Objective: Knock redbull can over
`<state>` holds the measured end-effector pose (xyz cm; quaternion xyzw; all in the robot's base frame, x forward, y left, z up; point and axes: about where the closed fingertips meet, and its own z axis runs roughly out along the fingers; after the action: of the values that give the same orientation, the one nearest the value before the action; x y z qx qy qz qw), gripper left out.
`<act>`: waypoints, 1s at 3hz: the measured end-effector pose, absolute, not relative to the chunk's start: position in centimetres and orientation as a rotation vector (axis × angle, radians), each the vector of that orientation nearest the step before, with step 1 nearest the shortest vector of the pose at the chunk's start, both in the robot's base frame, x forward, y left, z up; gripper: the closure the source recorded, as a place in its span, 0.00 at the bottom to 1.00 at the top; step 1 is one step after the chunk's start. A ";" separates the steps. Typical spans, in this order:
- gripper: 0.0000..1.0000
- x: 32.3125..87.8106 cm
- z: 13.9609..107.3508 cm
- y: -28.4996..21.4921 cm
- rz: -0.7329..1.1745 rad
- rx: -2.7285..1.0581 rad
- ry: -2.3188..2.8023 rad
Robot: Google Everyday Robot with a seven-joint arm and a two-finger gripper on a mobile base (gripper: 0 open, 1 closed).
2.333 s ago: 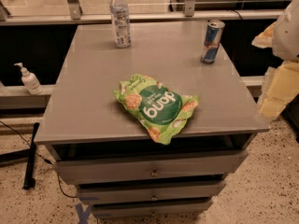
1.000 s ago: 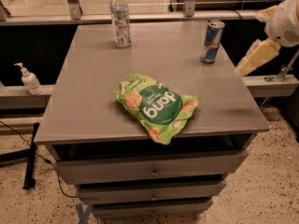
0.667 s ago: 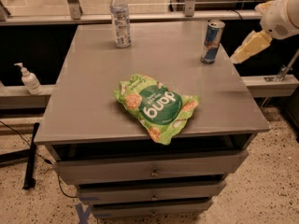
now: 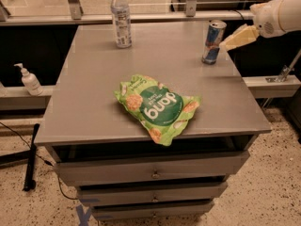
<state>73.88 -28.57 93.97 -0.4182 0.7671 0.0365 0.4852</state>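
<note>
The redbull can [image 4: 213, 42], slim, blue and silver with a silver top, stands upright near the far right edge of the grey table [image 4: 94, 107]. My gripper [image 4: 231, 40], cream-coloured, comes in from the right on a white arm [image 4: 277, 16]. Its tip is just right of the can's upper half, very close to it or touching it.
A clear water bottle [image 4: 121, 18] with a white cap stands at the table's far left. A green snack bag [image 4: 157, 106] lies in the middle near the front edge. A hand sanitiser pump bottle [image 4: 29, 80] sits on a ledge to the left. Drawers sit under the tabletop.
The arm has come down and swung left from beside the table's right edge up to the can. The can, bottle and bag have not moved.
</note>
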 end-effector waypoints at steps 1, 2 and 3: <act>0.00 74.5 93.4 -26.7 0.255 -0.945 1.823; 0.00 73.8 92.1 -24.3 0.417 -0.897 1.803; 0.00 72.2 90.7 -21.4 0.565 -0.885 1.785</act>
<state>72.17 -21.44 90.65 -0.3674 0.7415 0.2345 0.5101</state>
